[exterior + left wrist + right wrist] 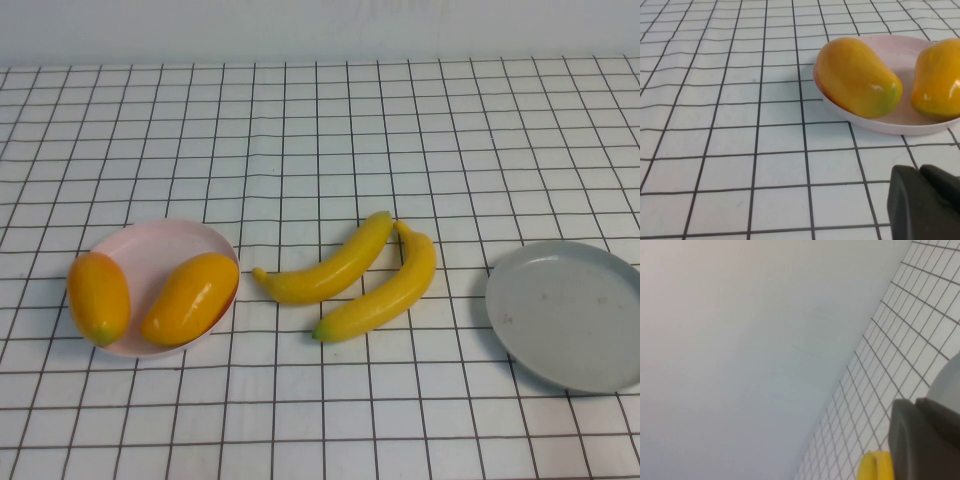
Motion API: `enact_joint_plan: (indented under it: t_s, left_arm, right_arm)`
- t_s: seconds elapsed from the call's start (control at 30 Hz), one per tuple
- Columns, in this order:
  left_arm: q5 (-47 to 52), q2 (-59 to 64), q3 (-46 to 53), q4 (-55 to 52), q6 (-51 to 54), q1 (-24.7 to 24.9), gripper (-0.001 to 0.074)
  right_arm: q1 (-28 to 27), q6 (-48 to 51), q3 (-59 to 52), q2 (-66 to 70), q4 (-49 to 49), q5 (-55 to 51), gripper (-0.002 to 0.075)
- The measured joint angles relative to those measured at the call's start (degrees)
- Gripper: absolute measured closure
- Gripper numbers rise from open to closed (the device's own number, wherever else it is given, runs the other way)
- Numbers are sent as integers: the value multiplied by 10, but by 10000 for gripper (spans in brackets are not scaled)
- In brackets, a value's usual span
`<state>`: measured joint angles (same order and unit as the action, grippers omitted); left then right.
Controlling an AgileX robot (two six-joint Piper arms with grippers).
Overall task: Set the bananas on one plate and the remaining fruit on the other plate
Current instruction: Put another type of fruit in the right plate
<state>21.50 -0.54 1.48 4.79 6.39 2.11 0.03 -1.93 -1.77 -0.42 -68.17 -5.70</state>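
Note:
Two bananas lie side by side on the checked cloth in the middle. Two orange-yellow oval fruits rest on the pink plate at the left, the left one over its rim. The grey plate sits bare at the right. Neither gripper shows in the high view. My left gripper is shut and empty, near the pink plate with its two fruits. My right gripper is shut and empty, with the banana tips and the grey plate's edge beyond it.
A white cloth with a black grid covers the whole table. A plain pale wall runs along the far edge.

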Motion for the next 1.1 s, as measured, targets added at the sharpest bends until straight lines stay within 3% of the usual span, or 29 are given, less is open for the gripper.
enact_joint_plan:
  t_s: [0.2, 0.7, 0.83, 1.1]
  left_arm:
    - [0, -1, 0, 0, 0, 0, 737]
    - [0, -1, 0, 0, 0, 0, 737]
    - [0, -1, 0, 0, 0, 0, 737]
    - [0, -1, 0, 0, 0, 0, 737]
  right_arm:
    - [0, 1, 0, 0, -64, 43, 742]
    - [0, 96, 21, 3, -64, 43, 742]
    - [0, 132, 103, 82, 18, -37, 743]
    - [0, 146, 350, 395, 290, -341, 742]
